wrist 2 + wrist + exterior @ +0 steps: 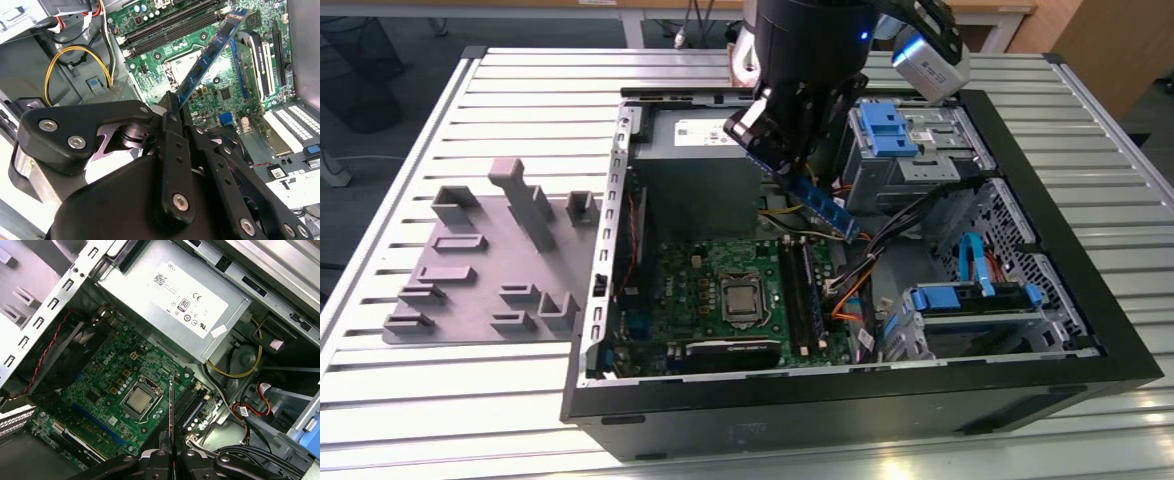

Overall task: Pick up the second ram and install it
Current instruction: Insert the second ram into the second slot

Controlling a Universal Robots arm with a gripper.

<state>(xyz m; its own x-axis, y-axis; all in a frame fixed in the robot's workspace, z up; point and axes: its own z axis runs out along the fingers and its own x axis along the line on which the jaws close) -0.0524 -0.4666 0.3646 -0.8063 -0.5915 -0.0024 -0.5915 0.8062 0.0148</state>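
From my remote seat, the biggest thing is the slatted tabletop (520, 90), which carries the open computer case (1067, 330) lying on its side so that the boards inside face up and can be reached from above. Just beside the case, toward the exterior view's left, sits the gray holder tray (467, 260), its upright pegs presumably there to stand parts on edge for picking. Inside the case, the power supply (190, 300) fills one end, and the green motherboard (100, 375) lies flat below it with the processor socket (138, 400) near its middle and the long dark memory slots (170, 30) running alongside. My arm hangs over the case, and the pincer (171, 455) is clamped on the second ram (210, 52), pinching the blue stick partway along its length so it juts out on both sides of the fingers. In the exterior view the stick is in the air, tilted, above the slots and not yet touching them; in the first wrist view I see it edge-on as a thin upright line turned well off the slanting slots, so I judge it has yet to be lined up for seating.
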